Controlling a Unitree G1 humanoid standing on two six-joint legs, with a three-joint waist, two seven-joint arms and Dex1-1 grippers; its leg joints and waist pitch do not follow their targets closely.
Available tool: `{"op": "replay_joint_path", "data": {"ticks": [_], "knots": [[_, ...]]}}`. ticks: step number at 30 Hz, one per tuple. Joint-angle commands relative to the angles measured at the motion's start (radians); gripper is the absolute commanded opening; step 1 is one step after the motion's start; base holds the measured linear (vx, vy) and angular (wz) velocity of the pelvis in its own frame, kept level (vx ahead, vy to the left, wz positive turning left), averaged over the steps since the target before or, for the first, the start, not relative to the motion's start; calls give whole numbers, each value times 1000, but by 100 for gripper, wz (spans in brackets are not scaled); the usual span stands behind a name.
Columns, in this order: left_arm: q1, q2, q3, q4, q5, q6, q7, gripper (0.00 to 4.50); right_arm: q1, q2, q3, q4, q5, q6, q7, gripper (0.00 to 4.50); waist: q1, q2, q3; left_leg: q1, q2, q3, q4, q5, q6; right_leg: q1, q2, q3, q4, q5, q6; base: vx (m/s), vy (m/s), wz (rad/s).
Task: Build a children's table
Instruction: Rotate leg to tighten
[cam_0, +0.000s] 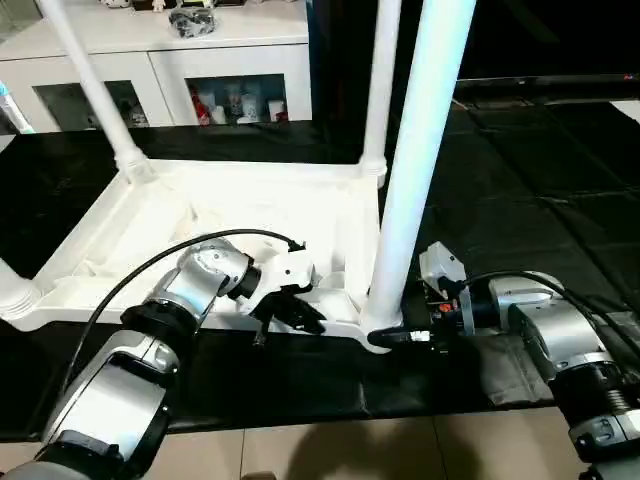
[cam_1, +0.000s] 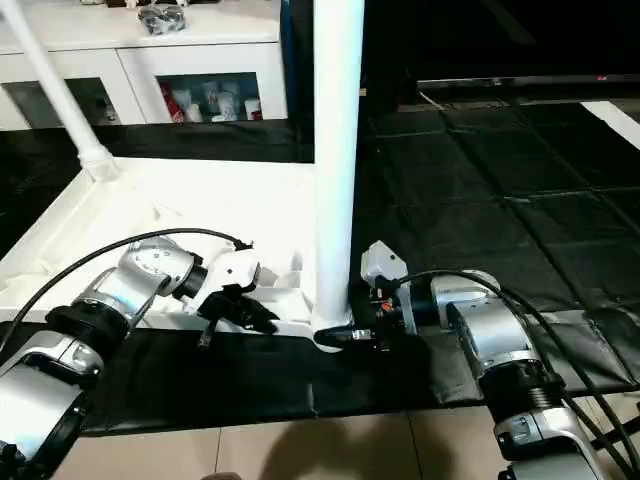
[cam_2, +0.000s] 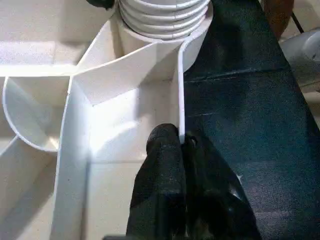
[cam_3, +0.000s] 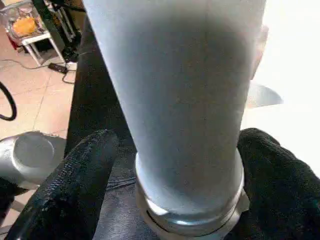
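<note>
table top (cam_0: 200, 215) rim pinched by left end effector (cam_2: 181, 150) — right end effector (cam_3: 170, 165) spread around leg (cam_0: 420, 150).

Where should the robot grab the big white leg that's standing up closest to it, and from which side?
Low down, just above its ribbed base, coming in level from the open mat side on the robot's right. The near leg is round and upright, so two fingers can straddle it, and the tabletop rim blocks the other side. The right gripper already flanks it there.

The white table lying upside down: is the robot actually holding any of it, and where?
Yes. The left gripper pinches the tabletop's thin side rim near the corner. The right gripper has a finger on either side of the near leg, at its base by the socket.
</note>
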Motion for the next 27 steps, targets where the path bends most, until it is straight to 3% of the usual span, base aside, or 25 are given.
{"op": "replay_joint_path", "data": {"ticks": [1, 10, 17, 21, 23, 24, 27], "knots": [[-1, -2, -29, -37, 2, -22, -50, 0, -23, -4, 18, -4, 9, -4, 21, 365, -4, -15, -71, 0, 47, -11, -61, -129, 96, 65, -77, 65, -65, -280, -138, 0, 0, 0], [3, 4, -32, -41, 1, -29, -59, 0, -19, -1, 24, 1, 11, -16, 34, 288, -1, -18, -70, 0, 45, -10, -61, -128, 96, 64, -76, 65, -68, -303, -125, 0, 0, 0], [6, -1, -28, -38, 11, 2, -28, 0, 3, 15, 28, -28, 28, 6, 27, 267, -2, -14, -72, 0, 47, -10, -60, -120, 99, 63, -75, 65, -65, -274, -135, 0, 0, 0], [-30, -64, 24, 18, 9, 115, 164, 0, 16, 84, 1, -7, -13, 36, -173, 265, -6, -16, -65, 2, 46, -9, -64, -137, 82, 63, -74, 63, -72, -320, -128, 0, 0, 0], [-44, -90, 47, 28, -5, 158, 217, 0, 8, 119, -18, 10, -31, 65, -276, 265, -13, -19, -60, 8, 36, -7, -64, -166, 59, 61, -73, 58, -86, -413, -98, 0, 0, 0], [-52, -106, 61, 33, -13, 187, 251, 0, 3, 145, -32, 12, -30, 80, -325, 265, -20, -21, -60, 9, 31, -8, -65, -176, 47, 63, -73, 53, -98, -478, -64, 0, 0, 0], [-91, -179, 118, 53, -48, 289, 395, 0, -35, 257, -92, 28, -9, 150, -516, 264, -42, -18, -60, 7, 31, -12, -66, -181, 40, 61, -73, 52, -99, -466, -65, 0, 0, 0]]}}
